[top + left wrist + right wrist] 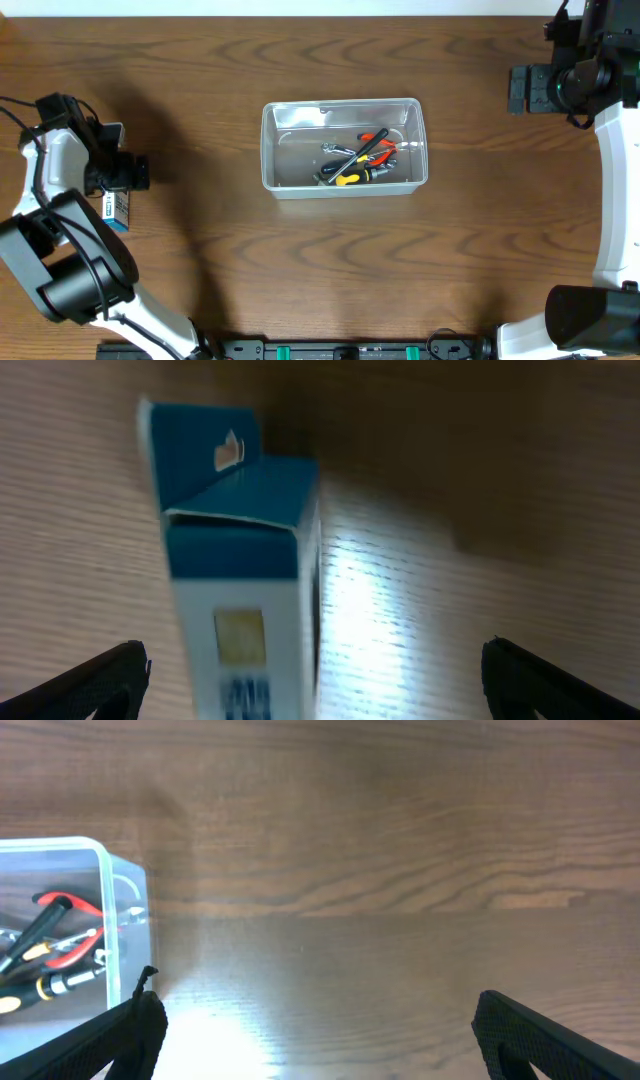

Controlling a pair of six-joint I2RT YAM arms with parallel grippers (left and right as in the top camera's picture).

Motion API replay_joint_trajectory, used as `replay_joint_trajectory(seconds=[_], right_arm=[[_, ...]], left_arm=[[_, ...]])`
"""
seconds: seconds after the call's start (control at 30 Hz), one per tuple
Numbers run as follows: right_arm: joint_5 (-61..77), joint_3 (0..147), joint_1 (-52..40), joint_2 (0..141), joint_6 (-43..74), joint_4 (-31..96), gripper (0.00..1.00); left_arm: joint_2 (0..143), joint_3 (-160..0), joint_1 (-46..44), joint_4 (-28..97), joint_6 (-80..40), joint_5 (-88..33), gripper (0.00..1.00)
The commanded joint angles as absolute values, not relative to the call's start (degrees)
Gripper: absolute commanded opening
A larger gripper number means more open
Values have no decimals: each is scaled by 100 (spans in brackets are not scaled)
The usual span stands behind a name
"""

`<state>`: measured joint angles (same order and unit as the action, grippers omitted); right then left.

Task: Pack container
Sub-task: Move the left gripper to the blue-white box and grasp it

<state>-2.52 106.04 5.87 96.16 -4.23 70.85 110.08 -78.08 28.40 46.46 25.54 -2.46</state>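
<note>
The clear plastic container (343, 146) stands at the table's middle with several hand tools (358, 161) in it, with red, yellow and black handles. Its corner shows in the right wrist view (60, 935). My left gripper (128, 173) is open at the far left, just above a small blue-white box (117, 208) lying on the table. In the left wrist view the box (240, 560) lies between my open fingers (315, 680), nearer the left finger, not gripped. My right gripper (520, 90) is open and empty at the far right, well away from the container; its fingers (318, 1030) are over bare wood.
The wooden table (320, 270) stretches around the container. A black rail (340, 350) runs along the front edge.
</note>
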Motion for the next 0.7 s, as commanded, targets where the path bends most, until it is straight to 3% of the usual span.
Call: replay_joint_trajectory(seconds=[0.0,0.27,0.67], right_arm=[[-325,10580,646,9627,-502,7116,99],[-325,10580,646,9627,-499,7116,99],[-322,10580,646,9627,-478,7142,99]], left_arm=[[11233,-7795,2969,4657,2635,-255,98],[11480,-7795,3052,4613,2635,-255,99],[11500,-7795,3052,4613,2635,-257,60]])
